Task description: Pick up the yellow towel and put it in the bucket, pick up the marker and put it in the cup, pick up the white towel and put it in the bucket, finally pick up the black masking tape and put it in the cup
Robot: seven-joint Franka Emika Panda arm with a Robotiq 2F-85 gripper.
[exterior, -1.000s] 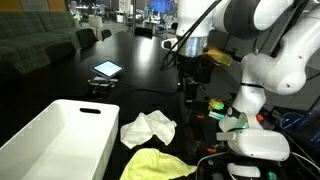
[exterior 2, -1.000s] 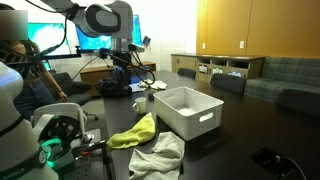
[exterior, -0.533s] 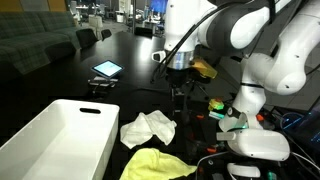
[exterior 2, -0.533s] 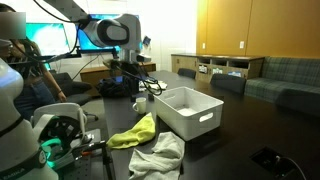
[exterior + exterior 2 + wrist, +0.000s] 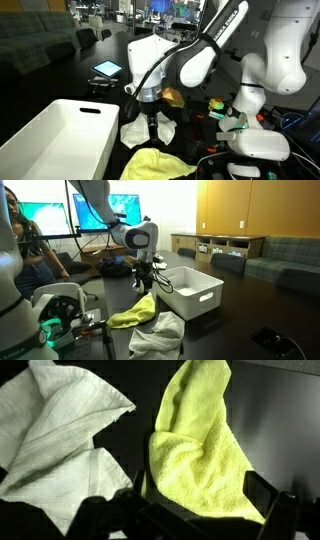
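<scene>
Right below the wrist, the gripper (image 5: 190, 510) hangs with its jaws spread over the yellow towel (image 5: 200, 450). The towel lies crumpled just beside the white towel (image 5: 60, 440), near the bucket (image 5: 84, 106). My worry is that a slightly off descent snags both towels, or pinches one thin fold that slips.

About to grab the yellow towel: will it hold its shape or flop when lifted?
Probably floppy: the yellow towel lies crumpled in soft folds, so it should drape and hang below the gripper. Likely light, being thin cloth. Its nubby surface looks grippy, not slippery. The white towel lies close, so a wide pinch might snag both.
</scene>
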